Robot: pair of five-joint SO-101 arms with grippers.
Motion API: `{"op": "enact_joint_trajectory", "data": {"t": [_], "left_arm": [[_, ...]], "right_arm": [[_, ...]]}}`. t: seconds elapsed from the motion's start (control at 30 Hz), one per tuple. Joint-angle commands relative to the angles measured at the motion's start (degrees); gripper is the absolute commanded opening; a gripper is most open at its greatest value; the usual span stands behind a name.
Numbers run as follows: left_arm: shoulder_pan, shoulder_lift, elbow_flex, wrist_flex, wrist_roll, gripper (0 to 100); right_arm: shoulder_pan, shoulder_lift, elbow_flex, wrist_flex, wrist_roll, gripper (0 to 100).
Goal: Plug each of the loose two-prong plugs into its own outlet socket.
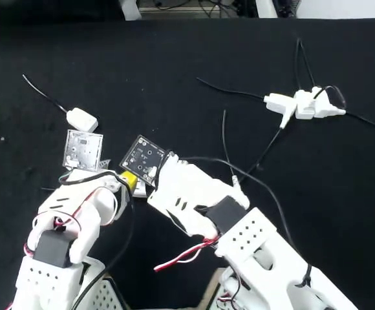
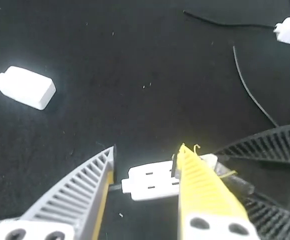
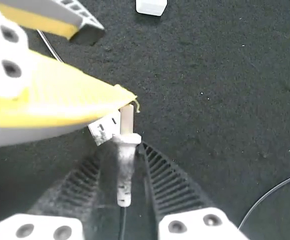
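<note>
right gripper (image 3: 123,150) clamped on white plug (image 3: 124,172), plug tip right at the socket (image 2: 150,182). The joint is hidden behind the yellow finger (image 3: 60,100) of the left arm, so can't tell if prongs are in. left gripper (image 2: 147,150) spread wide astride socket, grey finger (image 2: 92,175) clear of it. second plug (image 2: 26,87) lies loose on black table (image 1: 174,64), well apart

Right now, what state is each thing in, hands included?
Left hand: open, straddling small white plastic socket block.
Socket block: flat on black cloth.
Right hand: shut on white corded two-prong plug.
Two-prong plug: tip at socket block, seating unclear.
White rectangular block on wire: loose, alone.
Far white plug cluster: looks joined.
</note>
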Motion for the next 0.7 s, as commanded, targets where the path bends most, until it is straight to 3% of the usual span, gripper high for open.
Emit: {"op": "enact_joint_trajectory", "data": {"t": [0.0,0.27,0.5,0.67], "left_arm": [[-1.6,-0.5,-5.8,-0.4,0.1,21],[-2.9,-0.5,-6.2,-0.2,0.1,21],[4.1,-0.5,-5.0,2.0,-1.0,21],[0.7,-0.5,0.5,-1.5,-3.9,21]], "right_arm": [[-0.9,-1.7,-0.7,-1.5,-0.4,1.0],[-1.0,-1.7,-0.7,-1.7,-0.4,1.0],[-1.0,-1.7,-0.7,-1.8,-0.4,1.0],[-1.0,-2.1,-0.8,-1.2,-0.4,1.0]]}}
